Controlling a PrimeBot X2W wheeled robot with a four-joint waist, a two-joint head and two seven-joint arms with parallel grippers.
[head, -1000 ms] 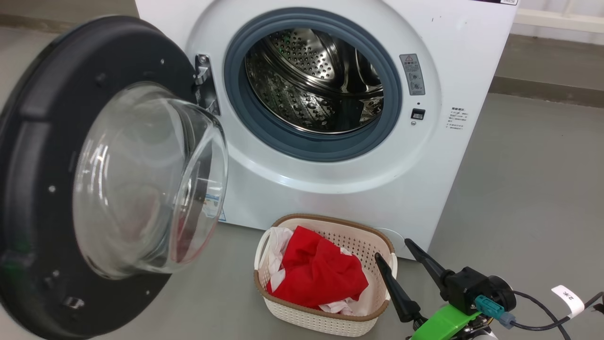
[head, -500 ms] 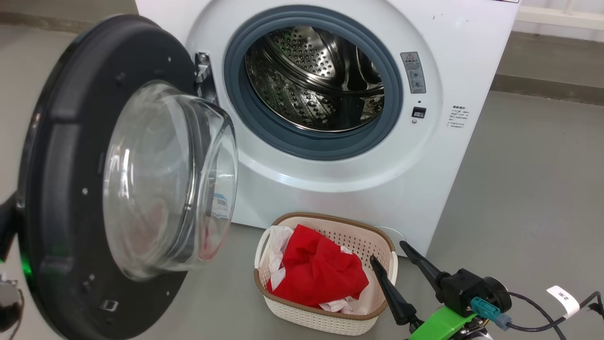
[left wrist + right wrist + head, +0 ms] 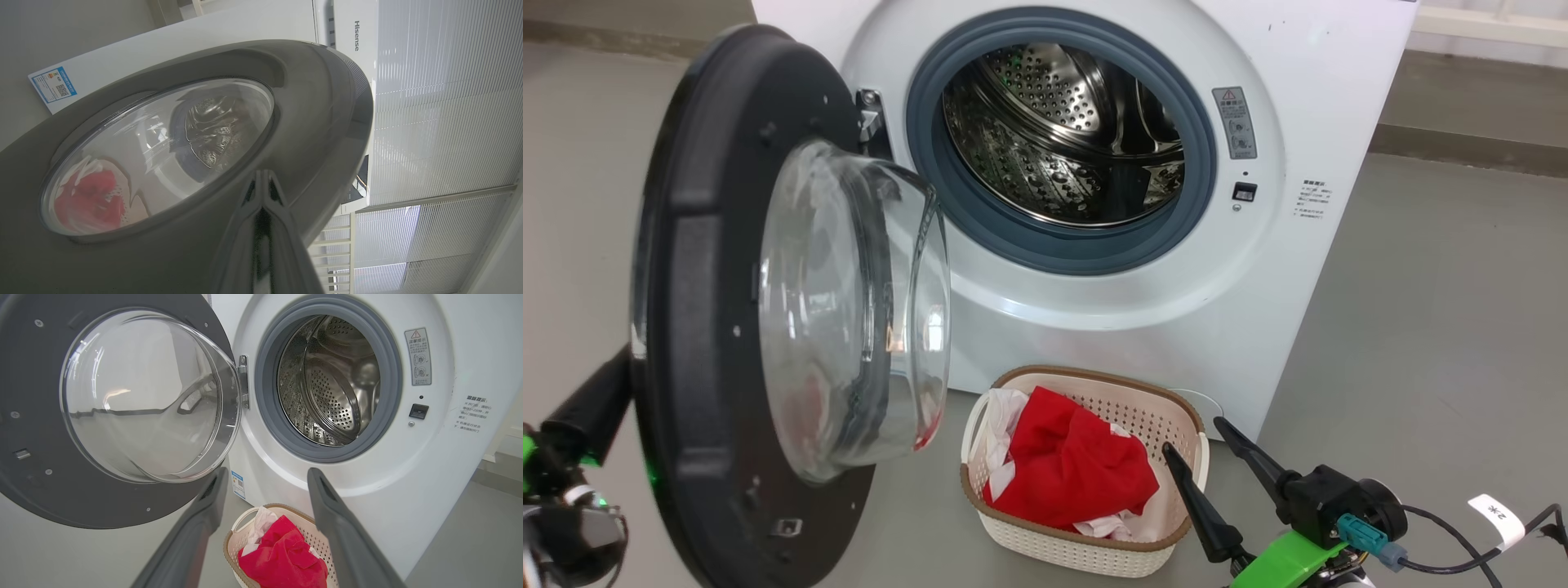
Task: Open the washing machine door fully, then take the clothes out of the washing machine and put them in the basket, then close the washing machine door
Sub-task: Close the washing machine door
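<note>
Grey floor (image 3: 1421,327) is seen from the head, with the washing machine (image 3: 1094,318) upon it, the washing machine door (image 3: 703,245) standing partly open, and the clothes (image 3: 1070,474) lying in the basket (image 3: 1086,377) in front. The right gripper (image 3: 1193,434) is held spread and empty just beside the basket. The left gripper (image 3: 600,396) is partly hidden behind the door.

From the left wrist, that gripper is seen closed on nothing, its tip set against the door's glossy outer face.

From the right wrist, the basket is seen low between the parted jaws.

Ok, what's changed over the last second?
The washing machine door has swung partway toward closing, its face now turned more edge-on. The shut left gripper has come into sight behind it, tips at its outer rim. Unchanged: the right gripper, open by the basket, and the clothes inside it.
</note>
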